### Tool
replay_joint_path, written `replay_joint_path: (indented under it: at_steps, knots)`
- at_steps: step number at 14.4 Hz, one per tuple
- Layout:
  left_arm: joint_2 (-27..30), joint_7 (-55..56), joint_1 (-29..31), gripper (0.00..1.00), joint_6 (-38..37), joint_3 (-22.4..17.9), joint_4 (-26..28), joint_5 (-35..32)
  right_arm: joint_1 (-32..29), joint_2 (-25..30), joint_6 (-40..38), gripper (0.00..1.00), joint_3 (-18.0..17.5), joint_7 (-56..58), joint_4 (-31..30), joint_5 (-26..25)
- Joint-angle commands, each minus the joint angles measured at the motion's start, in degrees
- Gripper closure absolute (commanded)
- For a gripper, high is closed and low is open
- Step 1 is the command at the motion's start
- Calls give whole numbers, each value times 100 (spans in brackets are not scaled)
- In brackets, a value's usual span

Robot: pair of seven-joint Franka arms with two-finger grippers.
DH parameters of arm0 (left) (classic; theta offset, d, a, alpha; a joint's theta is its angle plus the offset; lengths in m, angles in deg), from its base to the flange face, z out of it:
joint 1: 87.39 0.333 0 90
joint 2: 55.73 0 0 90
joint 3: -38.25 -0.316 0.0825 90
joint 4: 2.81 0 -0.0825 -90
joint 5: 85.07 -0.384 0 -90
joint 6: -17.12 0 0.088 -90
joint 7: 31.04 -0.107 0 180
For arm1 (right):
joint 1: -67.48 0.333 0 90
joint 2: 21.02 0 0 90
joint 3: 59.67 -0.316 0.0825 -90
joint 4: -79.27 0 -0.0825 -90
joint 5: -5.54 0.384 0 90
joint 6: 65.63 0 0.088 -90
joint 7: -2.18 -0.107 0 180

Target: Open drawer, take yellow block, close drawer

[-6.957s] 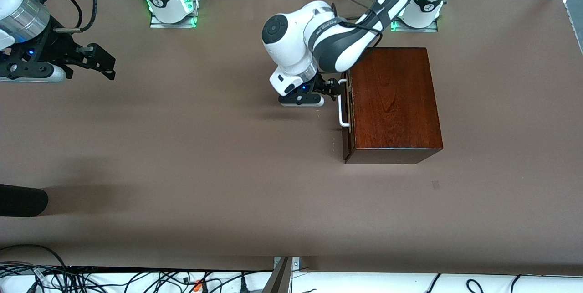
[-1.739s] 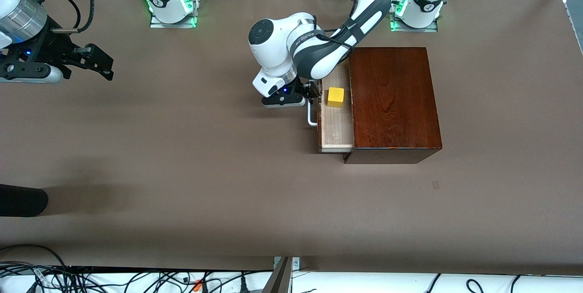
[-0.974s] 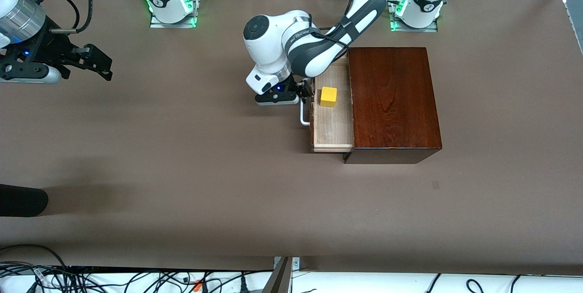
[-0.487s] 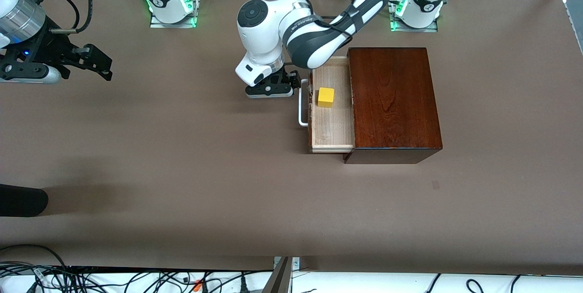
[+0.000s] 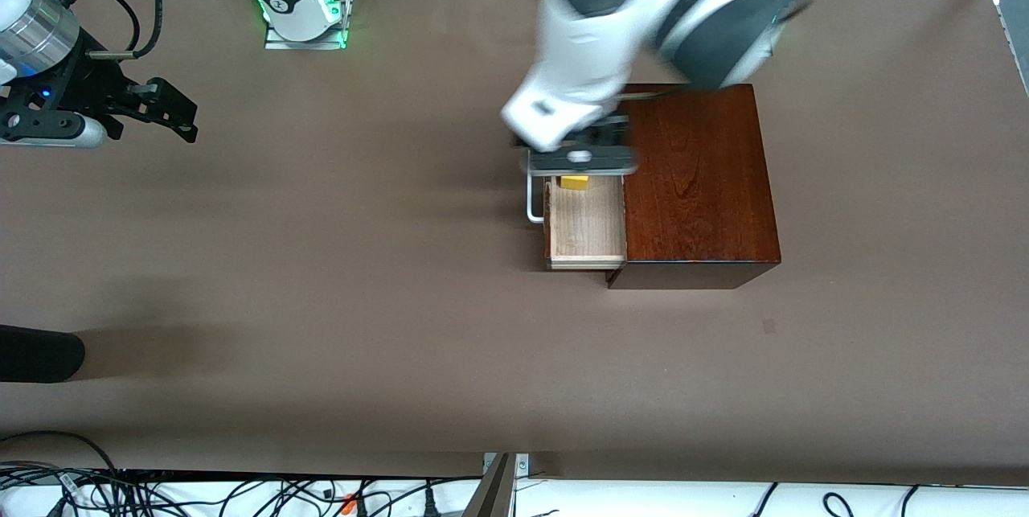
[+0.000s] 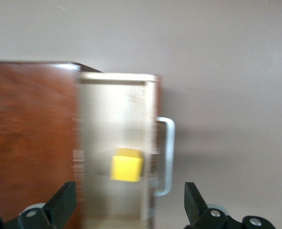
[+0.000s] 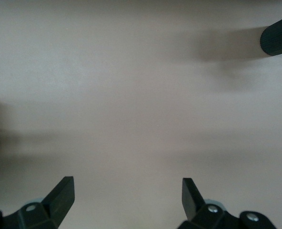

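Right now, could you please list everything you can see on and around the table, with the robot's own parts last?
Wooden box: one, dark reddish-brown, on the table toward the left arm's end.
Drawer: one, pale inside, white handle, pulled out of the box.
Yellow block: one, lying in the drawer.
Table: one, brown.
Dark cylinder: one, black, at the table's edge toward the right arm's end.
Left gripper: open, over the drawer and block.
Right gripper: open, waiting over bare table.
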Motion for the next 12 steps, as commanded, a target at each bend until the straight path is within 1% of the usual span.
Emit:
replay_joint_path:
  at_steps: [1,2,4,9,10,12]
  knots:
    - [1170,-1119,1042,0,-188,30,998,664,-26,-28,-62,0,-3,-35,105,84]
    - [1382,-1497,1402,0,-320,30,1060,831,-26,-28,-62,0,-3,-35,105,84]
    - [1638,-2061,1913,0,-549,30,1087,1061,-17,-28,-62,0,-3,-35,105,84]
    - [1815,-2774,2661,0,-708,-31,1078,1167,-26,-28,-62,0,-3,-44,105,84]
    - [1823,-3028,2636,0,-804,-257,1052,1184,-26,-28,-53,0,-3,-44,105,84]
    - [1937,-3337,2322,0,-893,-845,1060,1193,-17,-28,-62,0,-3,-44,105,84]
